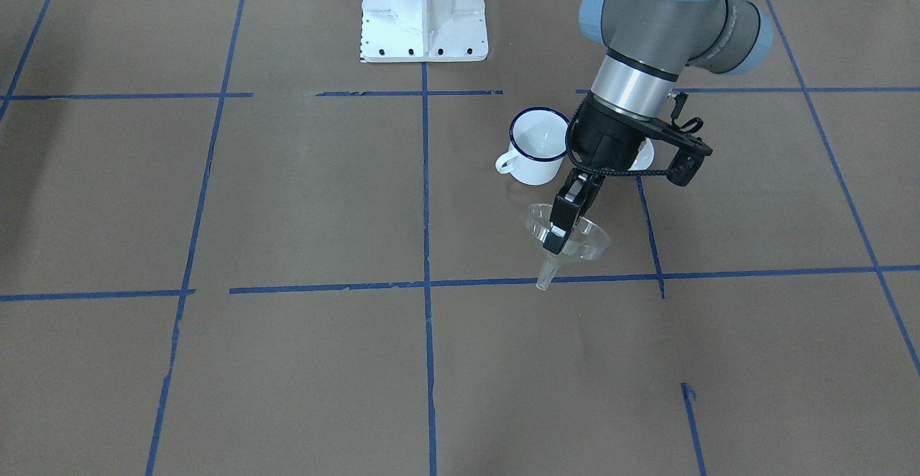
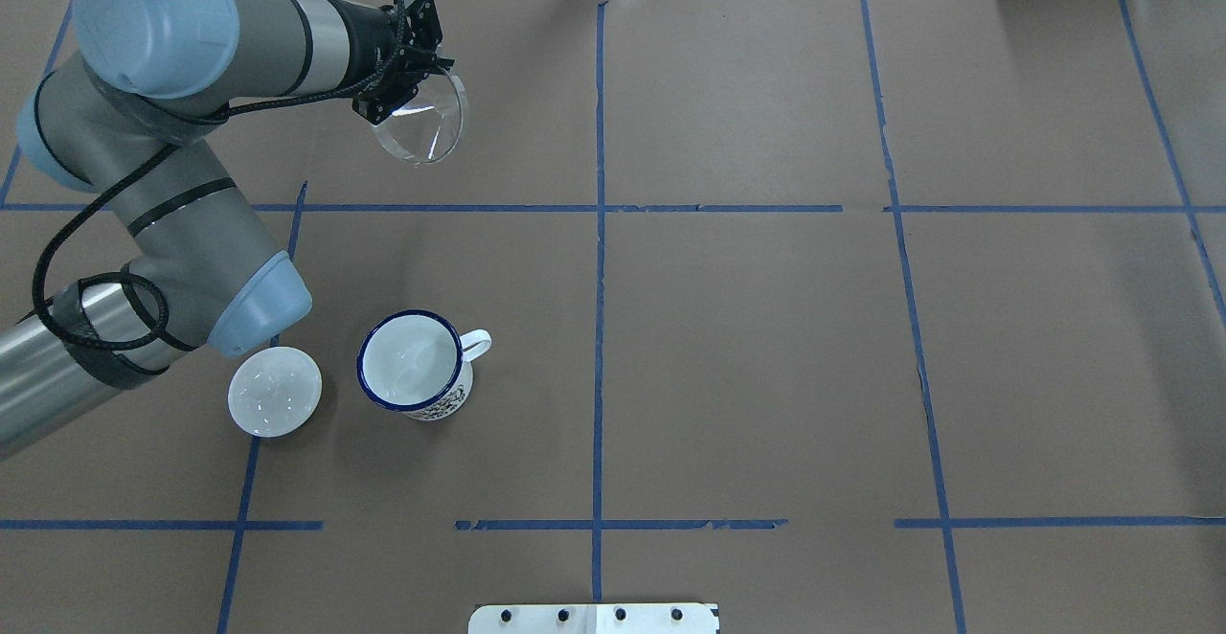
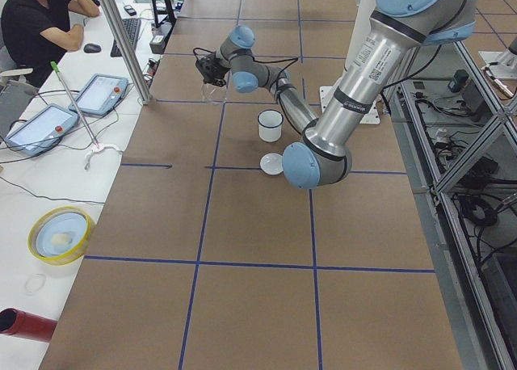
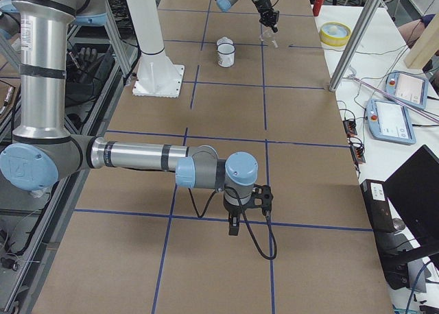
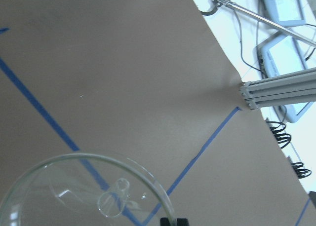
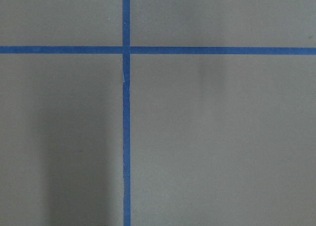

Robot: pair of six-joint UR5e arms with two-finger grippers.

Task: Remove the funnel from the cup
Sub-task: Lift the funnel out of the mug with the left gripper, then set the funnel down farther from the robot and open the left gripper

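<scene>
The clear funnel (image 1: 583, 240) hangs tilted in the air, clear of the cup, with its spout pointing down toward the table. My left gripper (image 1: 559, 230) is shut on the funnel's rim. In the overhead view the funnel (image 2: 426, 122) and left gripper (image 2: 391, 105) are left of the middle of the table. The white cup (image 2: 414, 366) with a dark blue rim stands upright and empty nearer the robot, also seen in the front view (image 1: 537, 144). The left wrist view shows the funnel (image 5: 84, 191) from above. My right gripper (image 4: 233, 226) hangs over bare table far away; it is open.
A round white knobbed lid (image 2: 275, 392) lies on the table beside the cup, under my left arm. The white stand stands at the table's middle edge. A metal post (image 3: 125, 43) and a desk with tablets border the far side.
</scene>
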